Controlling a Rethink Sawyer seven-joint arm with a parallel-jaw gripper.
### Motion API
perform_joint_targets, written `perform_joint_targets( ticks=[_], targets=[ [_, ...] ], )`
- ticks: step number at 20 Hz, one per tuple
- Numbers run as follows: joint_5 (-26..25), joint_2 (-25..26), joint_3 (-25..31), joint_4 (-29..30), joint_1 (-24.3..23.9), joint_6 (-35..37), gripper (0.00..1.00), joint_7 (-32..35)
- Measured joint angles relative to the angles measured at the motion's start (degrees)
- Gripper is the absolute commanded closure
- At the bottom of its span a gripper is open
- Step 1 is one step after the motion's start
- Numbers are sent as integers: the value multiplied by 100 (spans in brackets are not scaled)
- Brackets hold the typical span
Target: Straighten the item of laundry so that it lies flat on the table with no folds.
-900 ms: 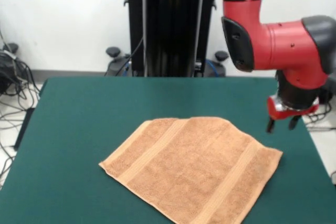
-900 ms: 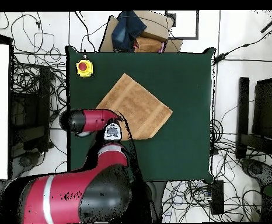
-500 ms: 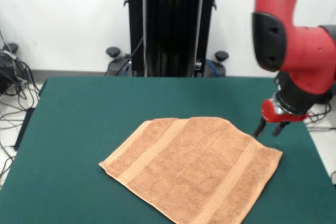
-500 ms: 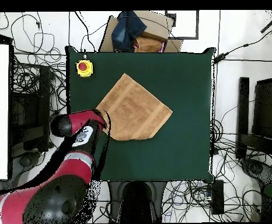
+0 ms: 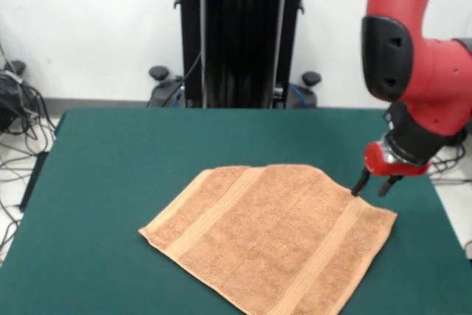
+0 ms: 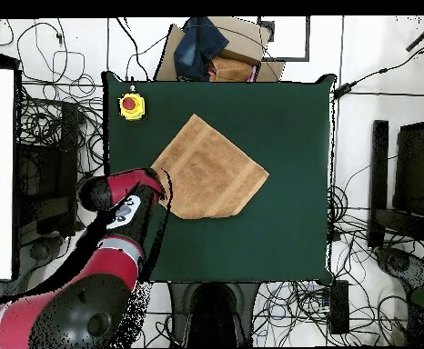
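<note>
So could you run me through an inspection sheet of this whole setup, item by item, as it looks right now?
Surface: dark green table, bare apart from what is listed here.
Job's things: orange-tan towel lies skewed on the table; the corner toward the pedestal looks folded under, so it is not yet flat.
Clutter: a yellow box with a red button sits on one table corner.
Gripper: gripper open, its fingers pointing down just above the towel's edge, holding nothing.
Cables: tangled wires on the floor along both sides of the table.
Surroundings: a cardboard box with dark cloth on it beyond the table's far edge; white wall; black pedestal column.
</note>
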Motion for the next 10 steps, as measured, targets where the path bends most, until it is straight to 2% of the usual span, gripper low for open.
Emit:
perform_joint_targets(
  ticks=[4,10],
  targets=[
    [-1,23,-53,-93,-200,1,0,0],
    [0,399,-126,-606,-518,0,0,0]
  ],
)
